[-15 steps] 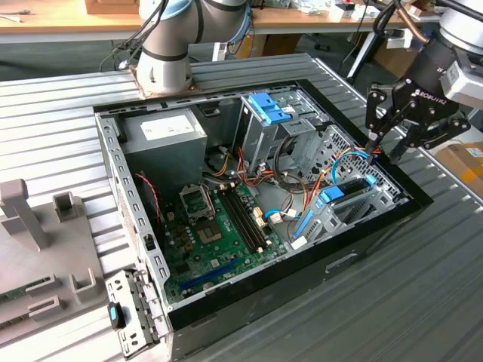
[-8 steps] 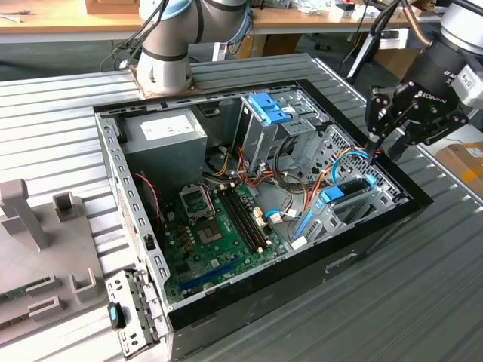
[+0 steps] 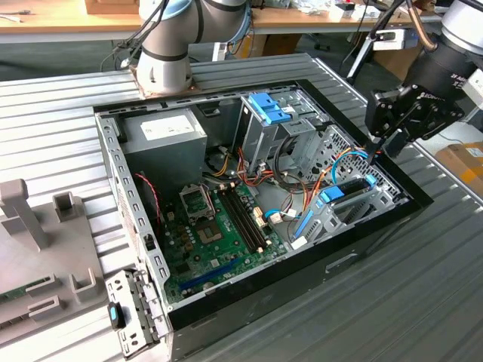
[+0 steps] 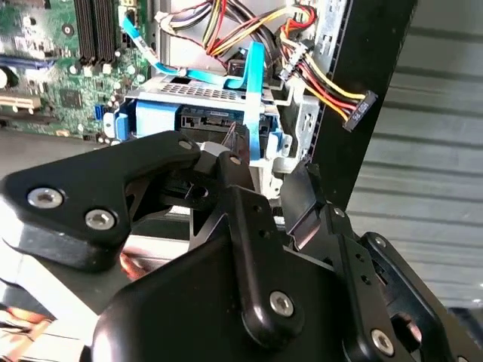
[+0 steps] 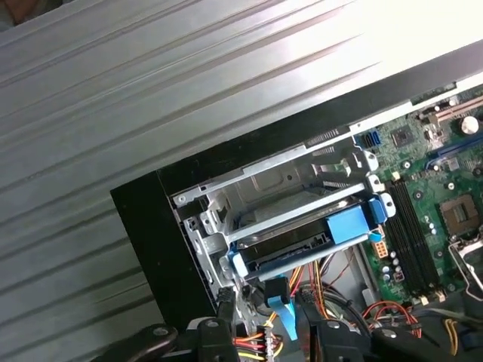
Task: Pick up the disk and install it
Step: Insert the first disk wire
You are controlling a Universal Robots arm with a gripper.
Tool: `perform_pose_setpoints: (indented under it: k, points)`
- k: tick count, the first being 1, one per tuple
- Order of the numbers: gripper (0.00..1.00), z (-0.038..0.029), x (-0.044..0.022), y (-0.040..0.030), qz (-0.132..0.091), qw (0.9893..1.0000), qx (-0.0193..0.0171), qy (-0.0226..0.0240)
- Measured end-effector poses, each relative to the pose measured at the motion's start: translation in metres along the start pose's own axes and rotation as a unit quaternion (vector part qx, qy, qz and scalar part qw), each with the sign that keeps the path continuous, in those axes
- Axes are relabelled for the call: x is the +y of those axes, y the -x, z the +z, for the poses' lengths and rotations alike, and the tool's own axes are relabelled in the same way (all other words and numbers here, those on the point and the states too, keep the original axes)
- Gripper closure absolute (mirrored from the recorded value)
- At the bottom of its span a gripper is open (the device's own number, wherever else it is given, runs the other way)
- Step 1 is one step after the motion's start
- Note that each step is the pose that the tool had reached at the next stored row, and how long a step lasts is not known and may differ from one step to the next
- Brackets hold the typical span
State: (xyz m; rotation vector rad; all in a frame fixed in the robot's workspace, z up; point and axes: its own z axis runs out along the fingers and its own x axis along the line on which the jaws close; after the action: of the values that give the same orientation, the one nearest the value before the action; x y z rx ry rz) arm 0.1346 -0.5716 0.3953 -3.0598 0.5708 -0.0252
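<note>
The disk (image 3: 347, 190) lies flat in the low metal drive cage (image 3: 355, 207) at the open computer case's corner on the exterior view's right, its light blue carrier around it. In both wrist views the disk (image 5: 290, 243) (image 4: 204, 119) sits inside the cage (image 5: 287, 177), blue bracket ends showing. My gripper (image 3: 375, 147) hangs just above and outside that corner, apart from the disk. Its black fingers (image 5: 225, 302) stand open, with a blue flat cable (image 5: 281, 309) running between them. In the second wrist view the gripper (image 4: 268, 162) points at the disk's connector end.
The case (image 3: 339, 264) lies open on a ribbed metal table (image 3: 423, 302). A tall cage with a blue latch (image 3: 268, 108), the motherboard (image 3: 219, 226), a power supply (image 3: 166, 136) and loose coloured wires (image 4: 324, 83) crowd the inside. The arm's base (image 3: 162, 68) stands behind; grey fixtures (image 3: 30, 226) stand at the exterior view's left.
</note>
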Motion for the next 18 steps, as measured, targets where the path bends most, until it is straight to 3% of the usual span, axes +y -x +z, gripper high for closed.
perform_pose_setpoints:
  k: [2, 5, 7, 10, 14, 15, 18]
  points:
    - [0.56, 0.0001, -0.0002, -0.0004, -0.016, 0.9999, -0.0008, -0.0010]
    - [0.56, 0.0000, -0.0001, -0.0003, -0.017, 0.9999, -0.0008, -0.0010]
    - [0.56, 0.0001, -0.0011, -0.0028, -0.016, 0.9999, -0.0022, -0.0048]
    - [0.56, 0.0006, -0.0097, -0.0239, -0.016, 0.9999, -0.0023, -0.0049]
    - [0.56, 0.0008, -0.0115, -0.0279, -0.016, 0.9998, -0.0016, -0.0056]
    - [0.56, 0.0010, -0.0114, -0.0280, -0.016, 0.9998, -0.0003, -0.0077]
    - [0.56, 0.0023, -0.0108, -0.0278, -0.017, 0.9996, 0.0078, -0.0227]
